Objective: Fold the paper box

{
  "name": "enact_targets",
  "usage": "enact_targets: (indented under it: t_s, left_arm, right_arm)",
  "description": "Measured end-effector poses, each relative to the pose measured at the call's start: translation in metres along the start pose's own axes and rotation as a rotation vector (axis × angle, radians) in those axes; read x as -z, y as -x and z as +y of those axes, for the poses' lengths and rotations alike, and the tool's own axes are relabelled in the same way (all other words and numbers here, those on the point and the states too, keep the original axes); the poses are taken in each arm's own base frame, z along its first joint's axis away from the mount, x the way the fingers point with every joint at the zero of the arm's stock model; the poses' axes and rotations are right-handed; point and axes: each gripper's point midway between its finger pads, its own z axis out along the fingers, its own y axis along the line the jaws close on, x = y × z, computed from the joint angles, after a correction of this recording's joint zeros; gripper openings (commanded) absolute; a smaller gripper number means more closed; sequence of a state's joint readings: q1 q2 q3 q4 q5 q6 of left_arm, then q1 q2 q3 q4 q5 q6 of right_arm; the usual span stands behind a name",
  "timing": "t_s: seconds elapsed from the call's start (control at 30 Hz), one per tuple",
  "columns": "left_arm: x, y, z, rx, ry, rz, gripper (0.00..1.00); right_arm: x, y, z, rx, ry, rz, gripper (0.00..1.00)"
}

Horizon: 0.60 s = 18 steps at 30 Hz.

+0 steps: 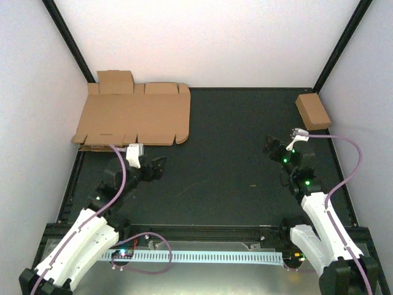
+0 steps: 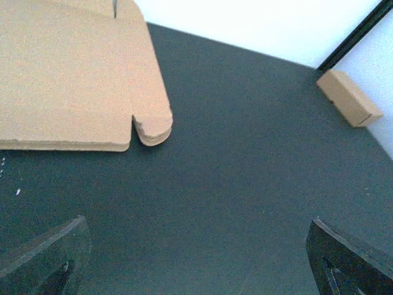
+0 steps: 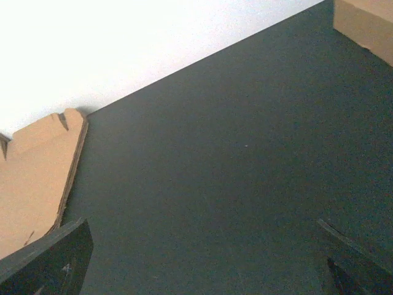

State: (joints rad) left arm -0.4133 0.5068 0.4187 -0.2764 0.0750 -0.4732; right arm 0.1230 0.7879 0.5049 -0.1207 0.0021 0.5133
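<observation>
At far left, ahead of your left gripper (image 1: 157,166) and off to its left-finger side, the paper box (image 1: 132,117) lies flat and unfolded on the dark table (image 1: 233,160). It sits in the far-left corner with its flaps and tabs spread out. A rounded corner tab of the sheet points toward the middle of the table, well ahead of the left finger (image 2: 46,258) and not touching it; at that tab you can see a second cardboard layer underneath. The left gripper's fingers are released, spread wide, with only bare table between them.

Moving right, the central stretch of table separates the two arms. Your right gripper (image 1: 271,146) is likewise released, and its fingers (image 3: 49,258) stand wide apart around nothing. Seen from its wrist, the paper box's edge lies far beyond its left finger.

Farthest right, beyond the right gripper's right finger and well apart from it, a small closed brown box (image 1: 313,111) rests near the right wall.
</observation>
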Motion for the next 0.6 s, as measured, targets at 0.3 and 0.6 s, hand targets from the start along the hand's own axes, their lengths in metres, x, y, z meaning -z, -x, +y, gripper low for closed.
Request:
enact_targets:
  t_s: [0.3, 0.6]
  left_arm:
    - [-0.034, 0.018, 0.011, -0.055, 0.159, 0.123, 0.99]
    - [-0.086, 0.032, 0.020, -0.145, 0.279, 0.270, 0.99]
  right_arm:
    - [-0.015, -0.020, 0.010, -0.005, 0.053, 0.129, 1.00]
    - [-0.028, -0.035, 0.013, -0.015, 0.068, 0.223, 1.00]
